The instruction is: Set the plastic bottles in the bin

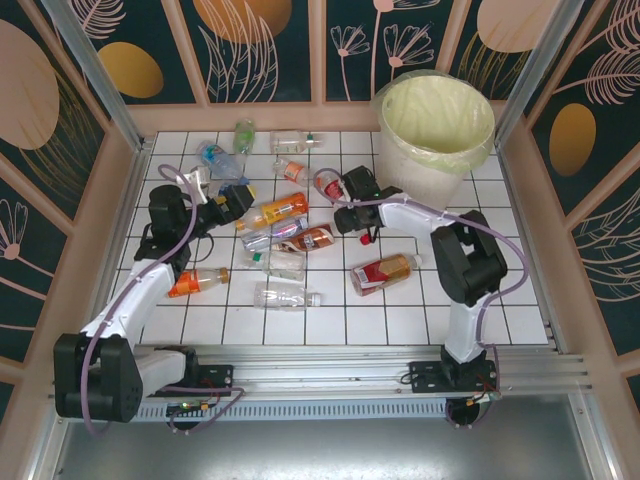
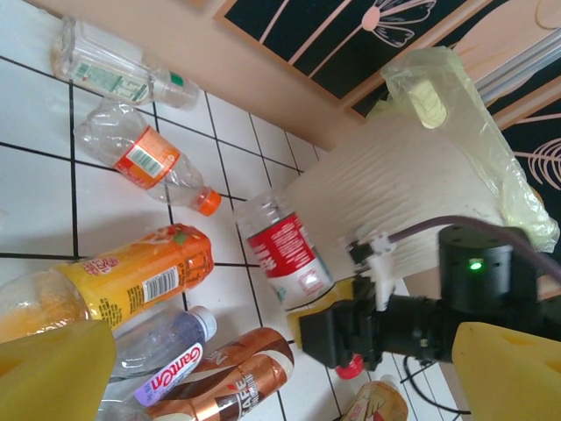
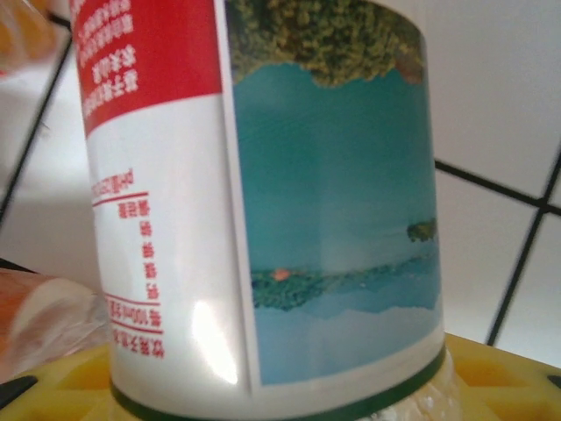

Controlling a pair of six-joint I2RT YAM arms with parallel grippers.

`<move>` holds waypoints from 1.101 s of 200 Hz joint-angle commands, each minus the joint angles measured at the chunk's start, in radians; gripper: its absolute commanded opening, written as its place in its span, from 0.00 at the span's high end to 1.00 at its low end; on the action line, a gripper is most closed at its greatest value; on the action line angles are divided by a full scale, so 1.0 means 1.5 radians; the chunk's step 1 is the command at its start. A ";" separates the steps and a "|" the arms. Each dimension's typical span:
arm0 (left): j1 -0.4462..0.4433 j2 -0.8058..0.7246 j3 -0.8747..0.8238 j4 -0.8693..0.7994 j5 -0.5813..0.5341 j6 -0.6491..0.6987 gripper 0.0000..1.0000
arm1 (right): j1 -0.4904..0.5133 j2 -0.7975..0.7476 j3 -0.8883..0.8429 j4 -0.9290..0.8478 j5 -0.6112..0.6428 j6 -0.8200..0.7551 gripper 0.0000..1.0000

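White tiled tabletop [image 1: 520, 300], black grid lines. Surrounding wall panels [image 1: 270, 50]: dark teal, peach and gold leaf and flower motifs, tan frames. Aluminium rail [image 1: 330, 365] along near edge. Bright, even light.

The bin [image 1: 437, 172] stands on the counter [image 1: 400, 320] in its far right corner; the plastic bottles [image 1: 278, 212] lie on their sides across the left and middle of the counter, all outside the bin; a far group [image 1: 295, 141] lies toward the back edge, left of the bin; a heap [image 1: 290, 238] crowds the middle, its bottles close-packed; nearer the arms lie three more, well apart: the near-left bottle [image 1: 197, 282], the near-middle bottle [image 1: 287, 296] and the near-right bottle [image 1: 383, 272]; the left gripper [image 1: 246, 199] sits at the heap's left end; the right gripper [image 1: 340, 198] sits between heap and bin, at one end of a lone bottle [image 1: 328, 185].
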 commanded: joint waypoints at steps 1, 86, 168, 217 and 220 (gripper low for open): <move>-0.013 0.014 0.026 0.046 0.018 -0.010 0.01 | 0.005 -0.065 0.035 -0.031 0.018 -0.002 0.42; -0.046 0.047 0.060 0.175 0.163 -0.018 0.01 | 0.023 -0.200 0.164 -0.079 -0.028 0.005 0.42; -0.169 0.069 0.189 0.054 0.111 0.104 0.01 | -0.091 -0.233 0.295 -0.155 -0.031 0.002 0.40; -0.214 0.108 0.228 0.031 0.092 0.121 0.01 | -0.253 -0.196 0.356 -0.183 -0.131 0.011 0.39; -0.216 0.111 0.229 0.031 0.092 0.120 0.01 | -0.260 -0.192 0.361 -0.184 -0.136 0.012 0.39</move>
